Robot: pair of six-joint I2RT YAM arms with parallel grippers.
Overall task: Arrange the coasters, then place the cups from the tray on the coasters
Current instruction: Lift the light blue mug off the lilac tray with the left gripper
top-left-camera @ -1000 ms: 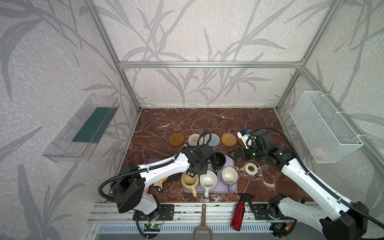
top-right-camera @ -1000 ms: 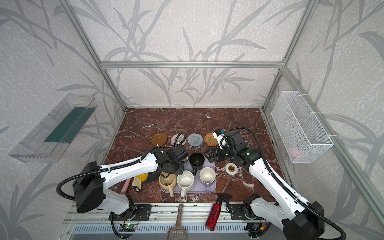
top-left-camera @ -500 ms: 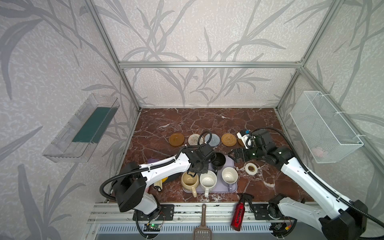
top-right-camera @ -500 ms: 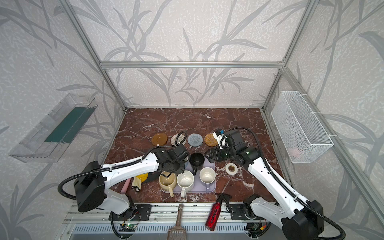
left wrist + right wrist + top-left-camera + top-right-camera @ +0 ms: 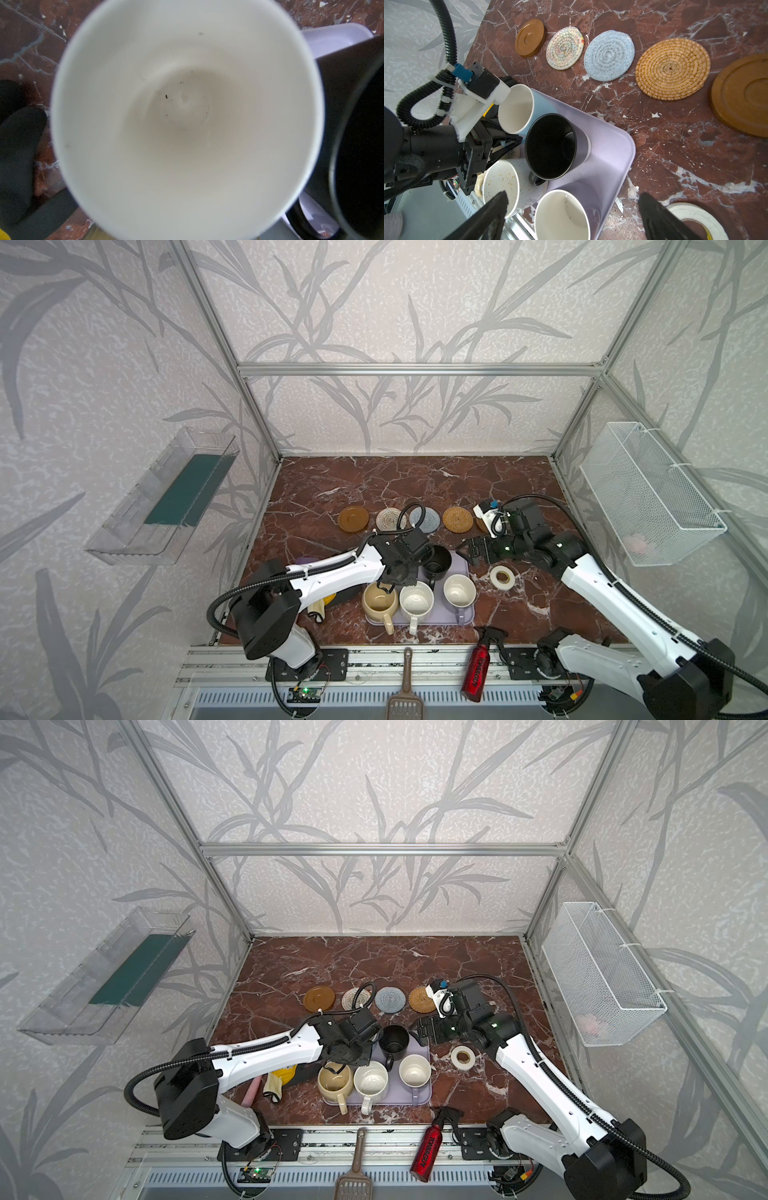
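Five coasters lie in a row at mid table: amber [image 5: 353, 519], cream woven [image 5: 390, 519], grey-blue [image 5: 428, 519], rattan [image 5: 458, 519], and a second amber one [image 5: 741, 93]. The lavender tray [image 5: 466, 572] carries the black cup [image 5: 436, 562], cream-yellow cup [image 5: 379, 599], speckled cup [image 5: 416, 599] and lavender-grey cup [image 5: 459, 591]. The light blue cup [image 5: 517, 110] stands at the tray's far left corner, under my left wrist in both top views. My left gripper [image 5: 506, 143] is shut at its handle. My right gripper [image 5: 573, 197] hangs open over the tray's right edge, above the lavender-grey cup.
A white tape roll [image 5: 502, 576] lies right of the tray. A yellow item [image 5: 282, 1077] and a pink one [image 5: 253, 1092] sit under my left arm. A red spray bottle [image 5: 478, 664] and a brown scoop [image 5: 405, 689] rest at the front rail. A wire basket [image 5: 648, 493] hangs on the right wall.
My left gripper's jaws have closed at the light blue cup. My right gripper has stayed in place, still open.
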